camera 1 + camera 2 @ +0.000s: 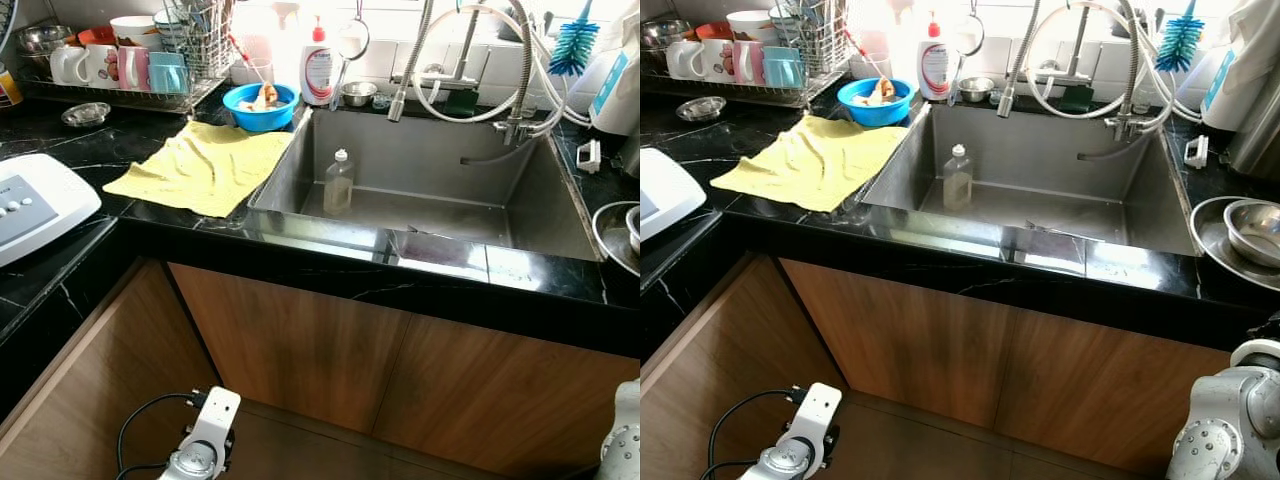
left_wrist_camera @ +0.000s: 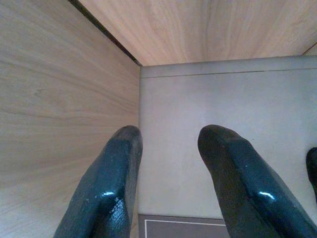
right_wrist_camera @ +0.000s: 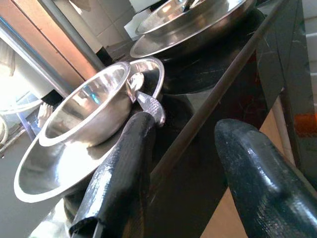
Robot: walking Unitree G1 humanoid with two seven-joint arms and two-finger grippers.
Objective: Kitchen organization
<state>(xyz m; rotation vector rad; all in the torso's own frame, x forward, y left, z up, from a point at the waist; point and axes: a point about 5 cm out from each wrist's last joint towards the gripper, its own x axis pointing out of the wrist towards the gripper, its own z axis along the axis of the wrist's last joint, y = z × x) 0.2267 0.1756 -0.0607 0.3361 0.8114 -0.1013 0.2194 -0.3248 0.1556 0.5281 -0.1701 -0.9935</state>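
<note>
Black stone counter across the head view, wrapping a corner toward 9 o'clock. Steel sink sunk into it from centre toward 1 o'clock, deep enough to keep wet things off the stone. Wooden cabinet doors below, at 6 o'clock. Yellow cloth spread flat at 10 o'clock, just beside the sink's rim, probably as a drying mat. Dish rack at 11 o'clock, loaded with mugs and cutlery. Steel plate at 3 o'clock on the counter, a steel bowl nested in it, likely waiting to be put away. Blue bowl at 11 o'clock between cloth and wall, with something pale inside. Clear bottle upright on the sink floor, near its 9 o'clock wall; perhaps the first thing to tidy, though hard to say. Left gripper hanging low at 7 o'clock before the cabinet, fingers apart, nothing held. Right gripper just above counter height, held nearly level beside the steel bowl, fingers spread wide and empty, touching nothing.
</note>
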